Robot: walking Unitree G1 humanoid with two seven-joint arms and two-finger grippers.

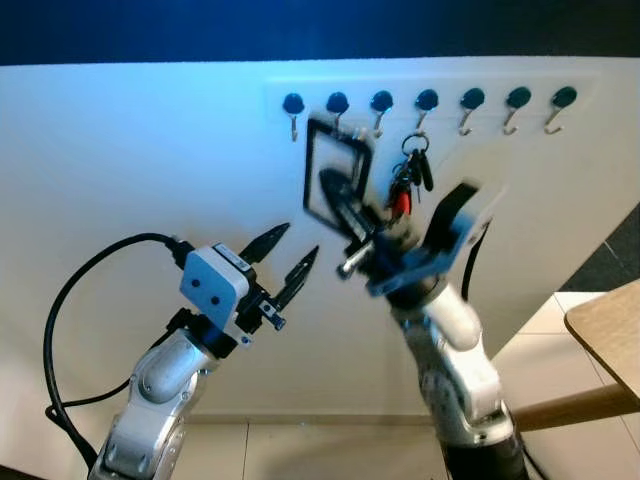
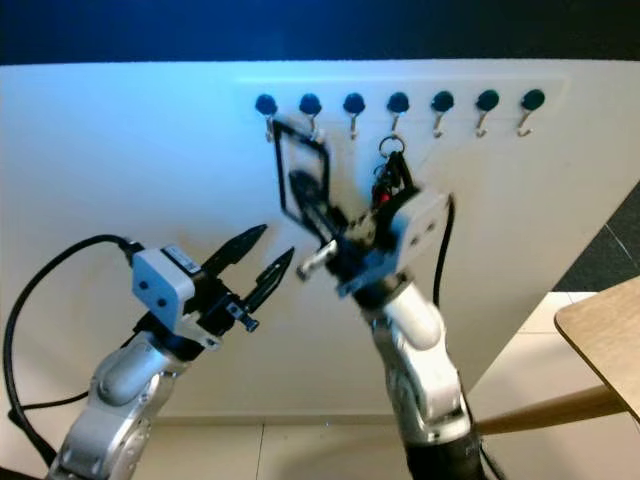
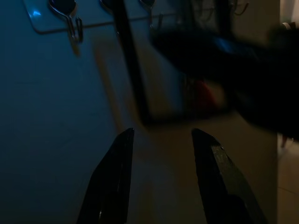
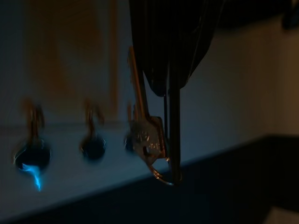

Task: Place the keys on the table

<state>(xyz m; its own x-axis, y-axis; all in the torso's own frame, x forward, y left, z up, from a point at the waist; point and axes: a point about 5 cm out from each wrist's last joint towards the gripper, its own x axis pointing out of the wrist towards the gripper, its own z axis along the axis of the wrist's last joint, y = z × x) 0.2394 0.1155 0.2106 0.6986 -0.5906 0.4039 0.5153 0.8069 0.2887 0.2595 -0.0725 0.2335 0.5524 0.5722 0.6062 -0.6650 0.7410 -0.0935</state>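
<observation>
Still early: you have bunch of dark keys with red tag (image 1: 410,180) hanging on hook at upper centre, right gripper (image 1: 395,225) raised at it, not touching them. Left gripper (image 1: 283,262) open, empty. Wooden table (image 1: 610,330) at right edge awaits.

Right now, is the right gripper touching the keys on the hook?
Not touching. The right wrist view shows the right gripper's dark fingers closed around a black frame with another key on it.

Keys (image 1: 410,178) hang from the hook rail (image 1: 427,101) on the wall; right gripper (image 2: 335,225) just before them, table (image 1: 612,332) far right.
</observation>
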